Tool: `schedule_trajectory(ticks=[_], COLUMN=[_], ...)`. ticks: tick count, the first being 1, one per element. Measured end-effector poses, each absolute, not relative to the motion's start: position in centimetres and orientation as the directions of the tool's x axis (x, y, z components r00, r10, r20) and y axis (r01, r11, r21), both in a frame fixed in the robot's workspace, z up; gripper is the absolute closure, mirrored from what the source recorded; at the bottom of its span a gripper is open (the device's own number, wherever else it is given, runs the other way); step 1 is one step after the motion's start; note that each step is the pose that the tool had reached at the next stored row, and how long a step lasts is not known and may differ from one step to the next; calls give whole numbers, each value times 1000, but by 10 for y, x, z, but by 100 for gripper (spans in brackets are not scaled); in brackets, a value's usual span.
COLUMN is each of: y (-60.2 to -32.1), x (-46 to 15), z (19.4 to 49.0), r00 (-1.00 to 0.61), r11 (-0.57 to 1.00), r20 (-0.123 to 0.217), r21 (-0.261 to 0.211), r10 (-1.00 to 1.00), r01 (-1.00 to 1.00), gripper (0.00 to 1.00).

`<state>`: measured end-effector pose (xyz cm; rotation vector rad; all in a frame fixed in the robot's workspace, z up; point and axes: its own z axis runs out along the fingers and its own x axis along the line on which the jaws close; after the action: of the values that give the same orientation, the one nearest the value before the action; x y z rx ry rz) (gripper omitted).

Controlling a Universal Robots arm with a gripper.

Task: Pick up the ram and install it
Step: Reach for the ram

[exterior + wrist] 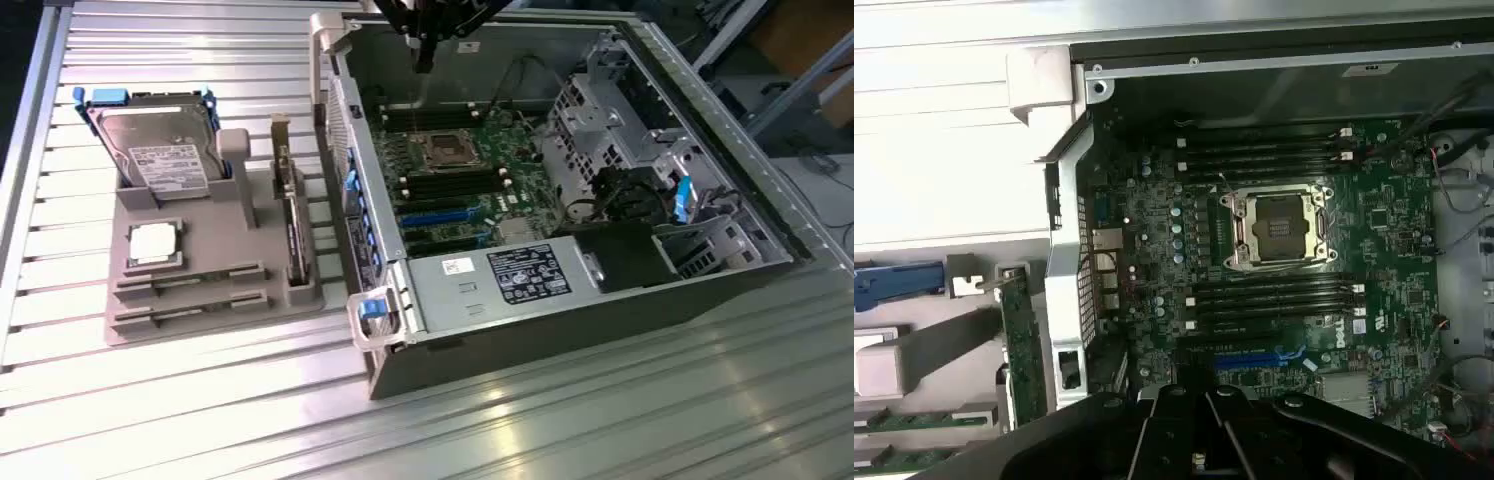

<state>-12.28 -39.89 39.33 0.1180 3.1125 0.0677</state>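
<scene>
I see the tool (423,60) at the top middle of the exterior view, above the far side of the open computer case (534,335). Its fingers are pressed together and hold nothing. The ram (187,278) lies in a slot of the gray tray (240,240) on the table (601,420), at the exterior view's lower left, well apart from the tool.

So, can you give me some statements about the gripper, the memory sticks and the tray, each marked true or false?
1. The gripper is above the open computer case. True.
2. The gripper holds a memory stick. False: it is shut with no stick in it; both memory sticks lie in the grey tray.
3. The hard drive sits inside the case. False: it stands in the tray.
4. A silver chip lies on the tray. True.
</scene>
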Motion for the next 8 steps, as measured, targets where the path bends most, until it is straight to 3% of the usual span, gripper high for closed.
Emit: schedule_trajectory(ticks=[8], y=[-399], x=[-151], z=[393], r00=[-997], r11=[996], r20=[-24], r21=[44], r10=[76], r01=[75], gripper=[89])
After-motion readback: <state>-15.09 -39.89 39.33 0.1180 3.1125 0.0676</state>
